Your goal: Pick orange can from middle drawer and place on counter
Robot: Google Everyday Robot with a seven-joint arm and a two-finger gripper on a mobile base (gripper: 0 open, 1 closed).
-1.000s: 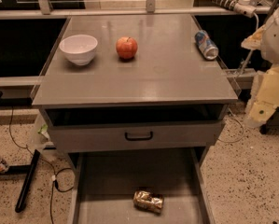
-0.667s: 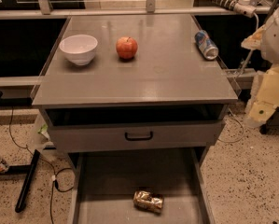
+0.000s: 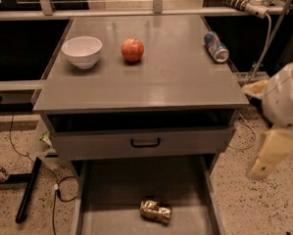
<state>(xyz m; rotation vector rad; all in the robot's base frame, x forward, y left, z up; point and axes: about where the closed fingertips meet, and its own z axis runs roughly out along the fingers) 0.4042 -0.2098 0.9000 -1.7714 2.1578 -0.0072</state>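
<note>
The orange can [image 3: 155, 211] lies on its side, golden-brown and wrinkled, on the floor of the open middle drawer [image 3: 111, 190] near its front centre. The drawer is pulled out below a closed grey drawer front with a black handle [image 3: 145, 142]. The grey counter [image 3: 170, 77] sits above. My gripper [image 3: 267, 151] hangs off the white arm to the right of the cabinet, outside the drawer, roughly level with the drawer front, well right of and above the can. It holds nothing that I can see.
On the counter stand a white bowl [image 3: 82, 51] at back left, a red apple [image 3: 133, 50] beside it, and a blue-and-silver soda can [image 3: 216, 46] lying at the back right edge. Black cables and a stand leg [image 3: 28, 190] lie on the speckled floor to the left.
My gripper has dropped lower and slightly left beside the cabinet's right side. The can, drawer and counter items have not moved.
</note>
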